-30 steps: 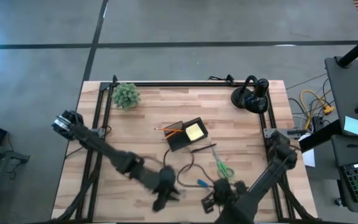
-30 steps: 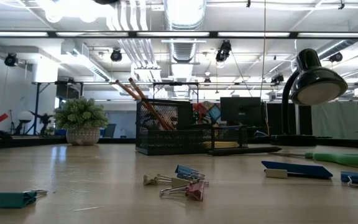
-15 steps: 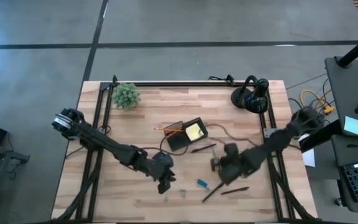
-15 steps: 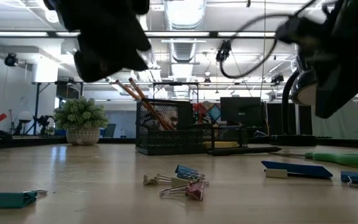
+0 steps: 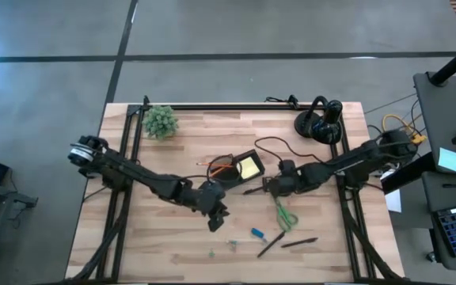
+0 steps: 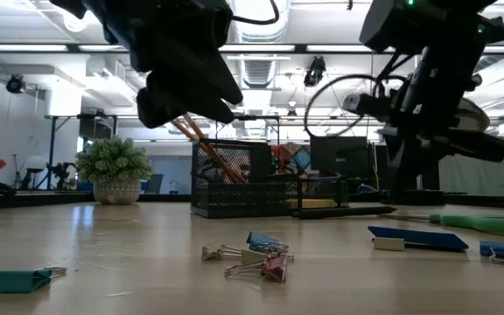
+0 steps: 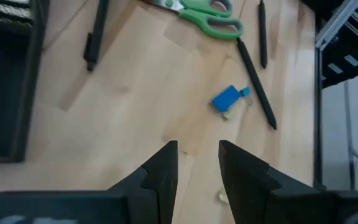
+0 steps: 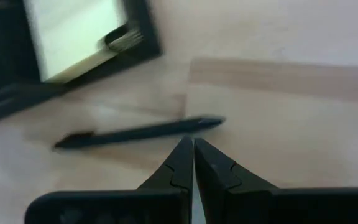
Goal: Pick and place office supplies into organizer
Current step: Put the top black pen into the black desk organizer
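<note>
Right wrist view: right pincer closed empty above black pen; left pincer slightly parted.

No text, label, brand or number can be read in any of the views. The sticky-note pad shows a blank face. The clips and pens carry no legible marks.

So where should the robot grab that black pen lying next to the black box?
Best around the middle of the thin black pen, coming straight down from above. It lies flat on the wooden table just beside the black mesh organizer, so its long sides are free. The right pincer, shut now, is already close; it would need to open across the barrel's narrow width.
</note>
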You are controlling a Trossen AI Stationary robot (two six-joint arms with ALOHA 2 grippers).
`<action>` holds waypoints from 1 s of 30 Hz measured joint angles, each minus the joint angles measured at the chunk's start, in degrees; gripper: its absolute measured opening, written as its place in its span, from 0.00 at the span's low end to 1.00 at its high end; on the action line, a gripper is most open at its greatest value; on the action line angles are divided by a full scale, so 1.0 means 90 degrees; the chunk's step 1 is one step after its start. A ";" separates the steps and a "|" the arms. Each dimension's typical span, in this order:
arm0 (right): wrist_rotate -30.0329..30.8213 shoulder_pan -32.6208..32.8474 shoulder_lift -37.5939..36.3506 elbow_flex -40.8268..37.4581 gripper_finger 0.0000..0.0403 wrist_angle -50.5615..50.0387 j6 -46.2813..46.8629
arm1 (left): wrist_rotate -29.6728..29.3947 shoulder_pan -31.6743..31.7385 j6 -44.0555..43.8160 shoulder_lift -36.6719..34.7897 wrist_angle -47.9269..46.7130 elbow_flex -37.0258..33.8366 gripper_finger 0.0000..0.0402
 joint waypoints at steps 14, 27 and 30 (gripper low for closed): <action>-0.0333 -0.0181 0.0401 -0.0179 0.02 0.0378 -0.0423 | 0.0114 0.0282 0.0360 0.0000 0.0028 0.0000 0.25; -0.0325 -0.0324 0.0168 -0.0100 0.02 0.0139 -0.0541 | 0.0333 0.0287 0.0365 0.0000 0.0025 -0.0032 0.25; -0.0279 -0.0342 0.0134 -0.0082 0.02 0.0194 -0.0560 | 0.0333 0.0287 0.0365 0.0000 0.0026 -0.0032 0.25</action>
